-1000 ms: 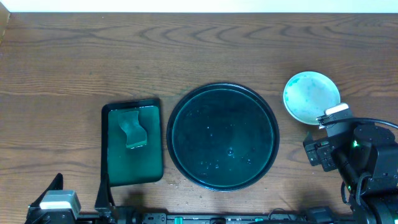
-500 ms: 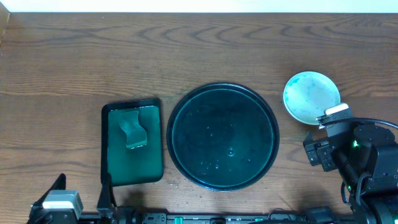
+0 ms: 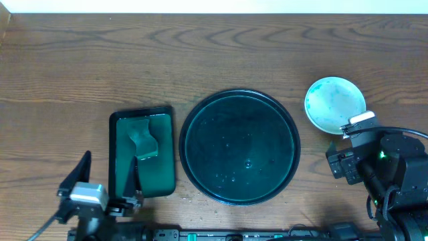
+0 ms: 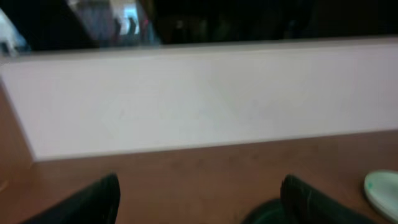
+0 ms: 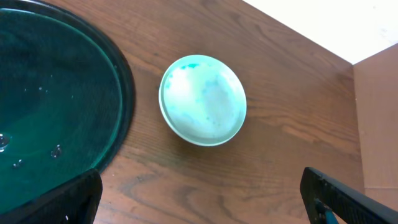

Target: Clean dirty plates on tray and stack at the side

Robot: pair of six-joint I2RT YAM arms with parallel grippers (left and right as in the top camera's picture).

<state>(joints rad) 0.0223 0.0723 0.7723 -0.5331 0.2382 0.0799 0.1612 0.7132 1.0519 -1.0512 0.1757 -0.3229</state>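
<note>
The large round dark tray [image 3: 198, 112] lies mid-table with only water drops on it. A white plate [image 3: 335, 104] with faint teal smears sits on the wood to its right; I cannot tell whether others lie under it. In the right wrist view the plate [image 5: 203, 99] is ahead of my open right gripper [image 5: 199, 199], which is empty and hovers over bare wood next to the tray's rim [image 5: 124, 81]. My left gripper [image 3: 107, 177] is at the front left, open and empty. Its blurred wrist view shows wide-apart fingers [image 4: 93, 202] over the table.
A smaller rectangular green tray [image 3: 160, 171] with a green sponge [image 3: 142, 138] lies left of the round tray, just ahead of my left gripper. A pale wall [image 4: 199, 99] bounds the table's far edge.
My left arm has moved forward and to the right, up to the near edge of the rectangular tray. The right arm and the plate have not moved.
</note>
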